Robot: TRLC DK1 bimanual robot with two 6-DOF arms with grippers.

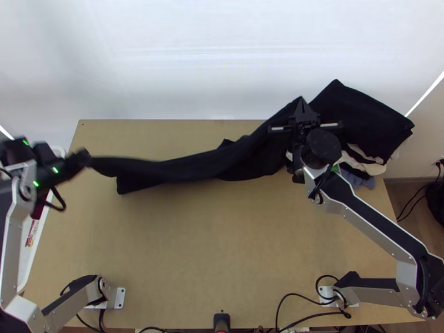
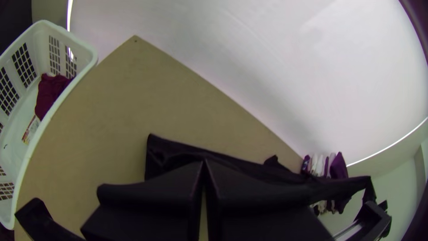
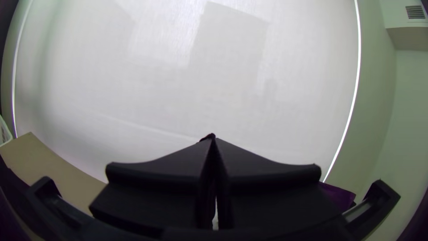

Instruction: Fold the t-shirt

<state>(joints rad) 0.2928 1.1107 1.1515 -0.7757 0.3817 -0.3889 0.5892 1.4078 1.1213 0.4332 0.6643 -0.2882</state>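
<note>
Black t-shirt [image 1: 188, 168] is stretched long and narrow, bunched in places, across far part of tabletop [image 1: 222, 250]. Left end effector [image 1: 84, 157] is closed on one end of it, near tabletop's left side. Right end effector [image 1: 301, 102] is closed on other part, just beside pile of folded clothes [image 1: 363, 116]. White basket [image 2: 92, 53] with dark red cloth [image 2: 50, 93] inside stands at tabletop's left edge.
</note>
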